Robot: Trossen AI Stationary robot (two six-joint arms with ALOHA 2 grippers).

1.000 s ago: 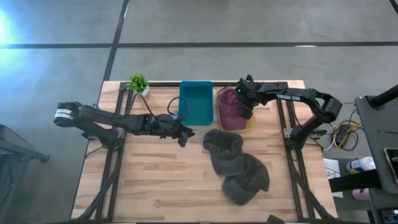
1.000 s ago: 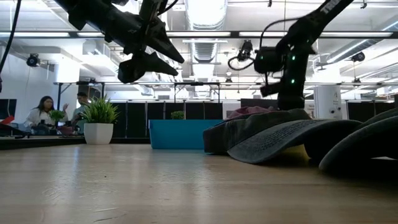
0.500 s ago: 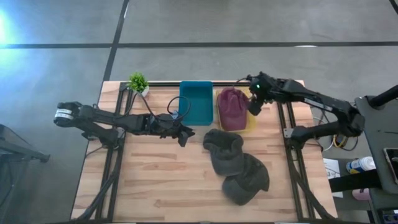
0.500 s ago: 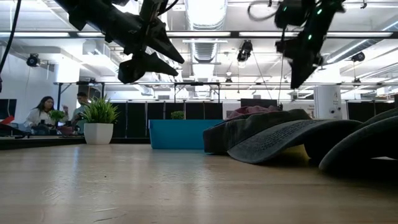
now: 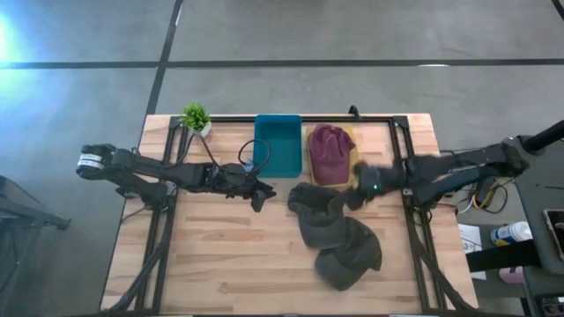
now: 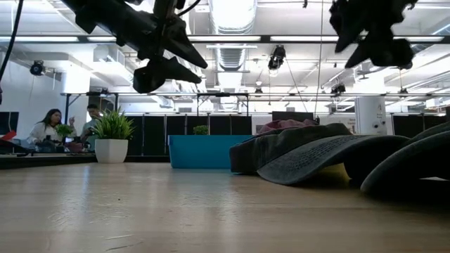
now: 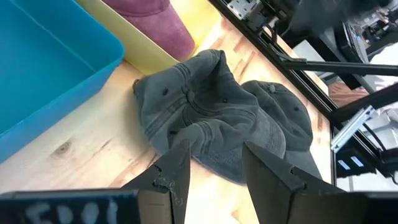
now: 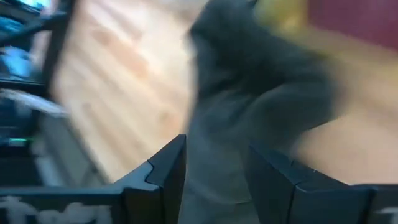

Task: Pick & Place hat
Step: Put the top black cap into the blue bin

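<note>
Two grey hats [image 5: 335, 233] on desk [image 5: 220, 255] | maroon hat [image 5: 330, 152] in yellow bin [image 5: 354, 174] | right gripper [image 5: 357, 195] above hats (fingers apart, empty) | left gripper [image 5: 262, 192] hovers, fingers apart

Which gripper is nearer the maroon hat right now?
Right. The right gripper is just off the maroon hat, at the yellow bin's near corner. The left gripper is farther, beyond the blue bin.

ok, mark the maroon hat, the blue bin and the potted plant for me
maroon hat [image 5: 330, 154], high view, middle of its crown
blue bin [image 5: 278, 143], high view, bare floor of the bin
potted plant [image 5: 195, 115], high view, green leaves
</note>
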